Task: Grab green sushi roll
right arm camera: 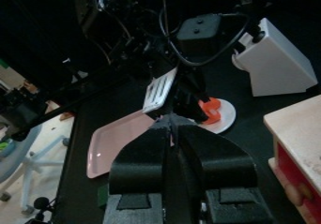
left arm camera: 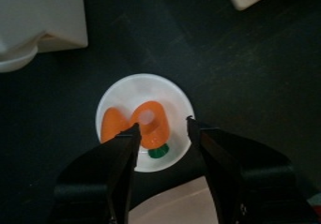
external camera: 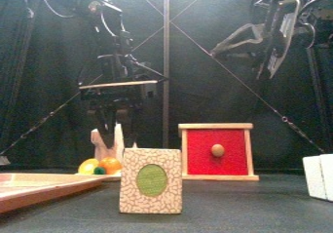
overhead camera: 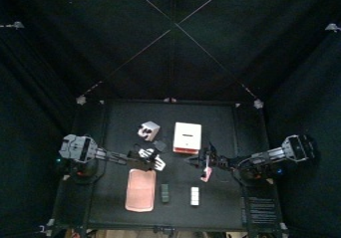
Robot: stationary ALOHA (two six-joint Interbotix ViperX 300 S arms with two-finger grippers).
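Observation:
The green sushi roll (left arm camera: 158, 153) shows as a small green piece at the edge of a white plate (left arm camera: 126, 97), beside two orange food pieces (left arm camera: 135, 123). My left gripper (left arm camera: 160, 139) hangs open just above the plate, one jaw on each side of the roll, not touching it. In the front view the roll (external camera: 99, 170) lies low beside the orange pieces, under the left gripper (external camera: 109, 139). My right gripper (right arm camera: 175, 139) is shut and empty, held high at the right (external camera: 274, 27), apart from the plate (right arm camera: 216, 113).
A pink tray (overhead camera: 138, 192) lies at the front left. A red box with a knob (external camera: 217, 151) stands mid-table. A patterned card with a green oval (external camera: 151, 181) stands at the front. A white container (left arm camera: 38, 22) sits near the plate, and a white block (external camera: 318, 175) at the right.

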